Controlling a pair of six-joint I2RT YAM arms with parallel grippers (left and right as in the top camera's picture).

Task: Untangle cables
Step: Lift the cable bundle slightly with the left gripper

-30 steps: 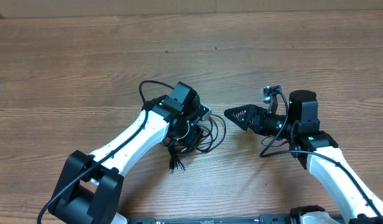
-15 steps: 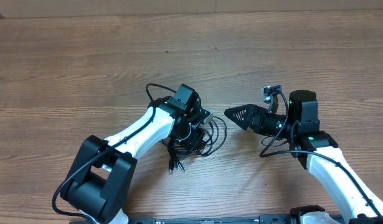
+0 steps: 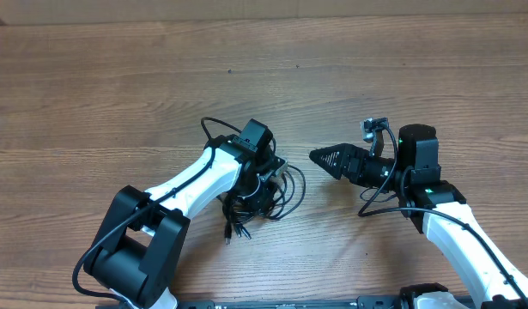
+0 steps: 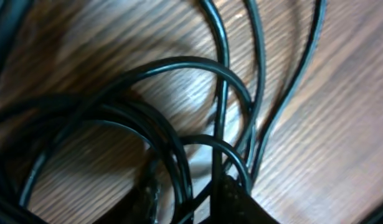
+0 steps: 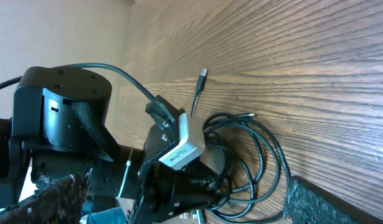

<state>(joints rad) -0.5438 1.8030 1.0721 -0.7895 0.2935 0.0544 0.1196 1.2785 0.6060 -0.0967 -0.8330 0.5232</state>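
The cables (image 3: pixel 279 190) lay in a small knotted bundle on the wooden surface (image 3: pixel 118 86), a little toward 6 o'clock of its middle. The left gripper (image 3: pixel 262 182) was pressed nose-down into the heap's 9 o'clock side. With cords crowding its camera, I could not tell whether its jaws stood apart or were clamped on a strand. The right gripper (image 3: pixel 325 158) hung at 3 o'clock from the bundle, near but not touching, with its jaws spread wide and holding nothing.

They looked like thin, light, floppy cords — likely to slide on the wood and drag the whole knot along if tugged by one end. A plug end (image 3: pixel 232 232) trailed out toward 7 o'clock, and open loops (image 3: pixel 295 184) fanned out on the 3 o'clock side. To my eye, those loops were the handiest place to pinch while the other side pinned the knot — though the plug would give a firmer hold than slick cord.
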